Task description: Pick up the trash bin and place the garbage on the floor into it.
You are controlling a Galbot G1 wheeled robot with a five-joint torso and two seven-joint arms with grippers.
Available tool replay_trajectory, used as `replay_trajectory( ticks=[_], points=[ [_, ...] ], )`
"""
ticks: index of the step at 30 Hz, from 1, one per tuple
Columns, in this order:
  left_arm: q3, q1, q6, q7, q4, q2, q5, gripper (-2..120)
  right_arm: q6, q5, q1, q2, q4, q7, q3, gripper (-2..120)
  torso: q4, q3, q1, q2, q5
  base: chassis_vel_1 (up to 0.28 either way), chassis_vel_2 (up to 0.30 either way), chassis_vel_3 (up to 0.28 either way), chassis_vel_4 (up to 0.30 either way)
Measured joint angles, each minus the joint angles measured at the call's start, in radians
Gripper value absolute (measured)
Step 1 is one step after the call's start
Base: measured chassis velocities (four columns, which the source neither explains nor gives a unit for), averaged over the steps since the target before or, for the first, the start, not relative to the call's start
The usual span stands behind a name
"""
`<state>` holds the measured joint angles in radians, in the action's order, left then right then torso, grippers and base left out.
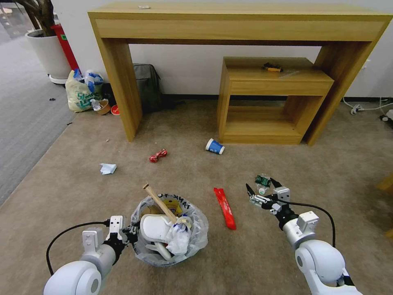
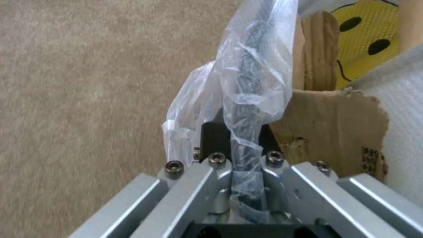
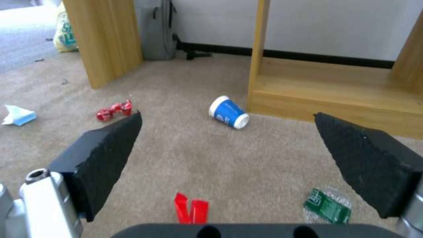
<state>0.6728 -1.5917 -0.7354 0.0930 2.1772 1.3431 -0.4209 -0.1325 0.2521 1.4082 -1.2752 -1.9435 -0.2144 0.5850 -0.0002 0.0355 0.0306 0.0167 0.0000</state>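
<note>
While the left gripper [image 1: 130,234] has its jaws clamped on the bag-covered rim of the trash bin [image 1: 196,235], as the left wrist view shows, the right gripper [image 1: 263,189] hangs low over the floor [image 1: 82,196] with its jaws spread wide. The bin stands on the beige carpet in front of the robot, to its left. Inside it lie one white slipper [image 1: 155,226], one wooden stick [image 1: 159,201] poking up over the rim, a cardboard piece [image 2: 330,132] and crumpled paper [image 1: 179,239].

Five pieces of litter lie on the carpet: one green crushed bottle [image 1: 262,180] between the right jaws in the head view, one long red wrapper [image 1: 224,207] between bin and right gripper, one twisted red wrapper [image 1: 158,155], one blue paper cup [image 1: 215,146] on its side near the small shelf [image 1: 262,127], and one pale crumpled paper [image 1: 108,168].
</note>
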Motion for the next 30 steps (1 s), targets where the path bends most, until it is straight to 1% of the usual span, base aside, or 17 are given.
replay_trajectory(
  ticks=[7,11,18,20,21,22,24,25,27,28,30],
  points=[
    [0.001,-0.002,0.000,0.000,0.000,0.001,0.000,0,0.000,0.000,-0.006,0.000,0.011,0.001,-0.003,100,0.0002,0.000,0.000,0.000,0.0001,-0.134,0.127,0.131,-0.136],
    [0.002,-0.002,0.000,0.001,0.000,0.001,0.000,0,0.000,-0.001,-0.007,0.001,0.012,0.001,-0.003,100,-0.0001,0.000,0.000,0.000,-0.0001,-0.151,0.132,0.144,-0.144],
    [0.004,-0.006,0.000,0.001,0.001,0.006,0.004,0,-0.006,-0.010,0.011,0.014,0.035,-0.006,-0.029,100,0.0001,0.000,0.000,0.000,0.0000,-0.114,0.125,0.109,-0.103],
    [0.003,-0.010,0.000,0.002,0.005,0.007,0.009,0,-0.021,0.014,0.022,0.038,0.070,-0.032,-0.054,100,0.0000,0.000,0.000,0.000,0.0002,-0.022,0.033,0.033,-0.053],
    [0.003,-0.010,0.000,0.002,0.005,0.007,0.009,0,-0.021,0.014,0.022,0.038,0.070,-0.032,-0.054,100,0.0000,0.000,0.000,0.000,0.0002,0.000,0.000,0.000,0.000],
    [0.003,-0.012,0.000,0.002,0.008,0.007,0.009,0,-0.030,0.030,0.022,0.054,0.088,-0.055,-0.059,100,0.0000,0.000,0.000,0.000,0.0000,0.000,0.000,0.000,0.000],
    [0.006,-0.017,0.000,0.002,0.014,0.006,0.009,0,-0.053,0.051,0.006,0.113,0.145,-0.130,-0.071,100,0.0000,0.000,0.000,0.000,0.0003,0.000,0.000,0.000,0.000],
    [0.006,-0.017,0.000,0.002,0.014,0.006,0.009,0,-0.053,0.051,0.006,0.113,0.145,-0.130,-0.071,100,0.0000,0.000,0.000,0.000,0.0003,0.000,0.000,0.000,0.000],
    [0.009,-0.023,0.000,0.002,0.020,0.006,0.011,0,-0.070,0.043,-0.018,0.178,0.210,-0.179,-0.092,100,0.0000,0.000,0.000,0.000,0.0000,0.000,0.000,0.000,0.000],
    [0.009,-0.023,0.000,0.002,0.020,0.006,0.011,0,-0.070,0.043,-0.018,0.178,0.210,-0.179,-0.092,100,0.0000,0.000,0.000,0.000,0.0000,0.000,0.000,0.000,0.000],
    [0.010,-0.029,0.000,0.002,0.025,0.009,0.012,0,-0.077,0.037,-0.033,0.227,0.269,-0.189,-0.130,100,0.0000,0.000,0.000,0.000,0.0001,0.000,0.000,0.000,0.000]
  ],
)
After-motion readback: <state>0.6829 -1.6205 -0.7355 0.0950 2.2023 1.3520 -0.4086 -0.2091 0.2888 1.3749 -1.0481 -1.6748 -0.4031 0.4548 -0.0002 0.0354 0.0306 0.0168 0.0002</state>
